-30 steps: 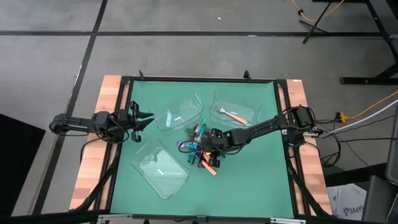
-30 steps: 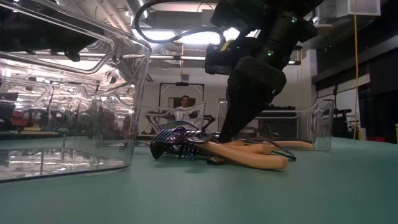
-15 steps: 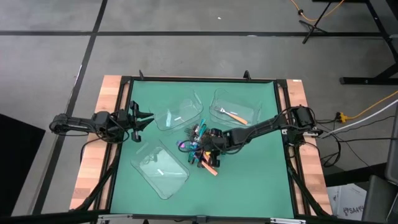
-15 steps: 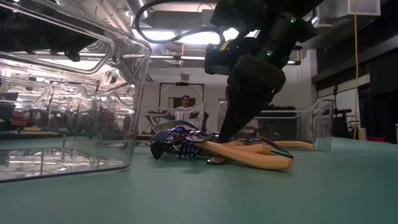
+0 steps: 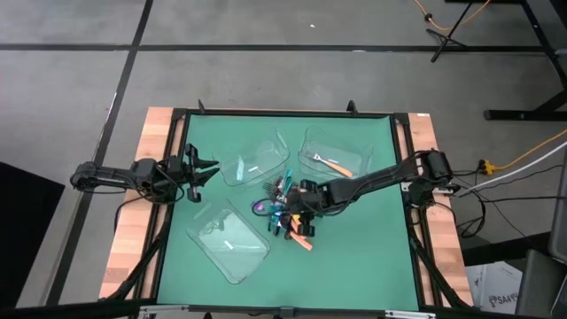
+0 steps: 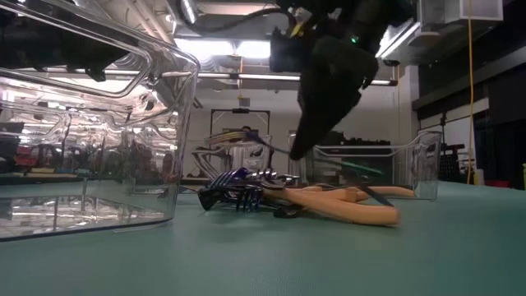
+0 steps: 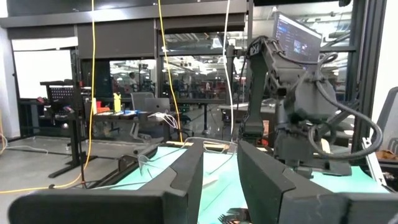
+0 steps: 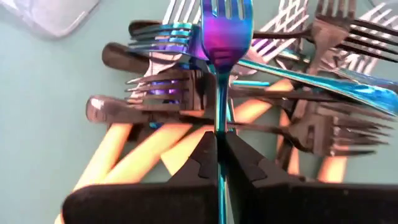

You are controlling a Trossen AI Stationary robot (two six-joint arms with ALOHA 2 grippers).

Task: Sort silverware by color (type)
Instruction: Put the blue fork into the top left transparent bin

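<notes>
Right end effector [image 8: 219, 163] is clenched on an iridescent fork [image 8: 222, 37], its fingers pinching the slim handle just above the silverware pile [image 5: 285, 211] you see mid-worktop [image 5: 354, 257]. Left end effector [image 5: 205, 170] sits released, well apart from the pile, at the worktop's edge. Beside the pile stand three clear trays; the far one [image 5: 330, 151] holds an orange-handled fork [image 5: 334, 165].
</notes>
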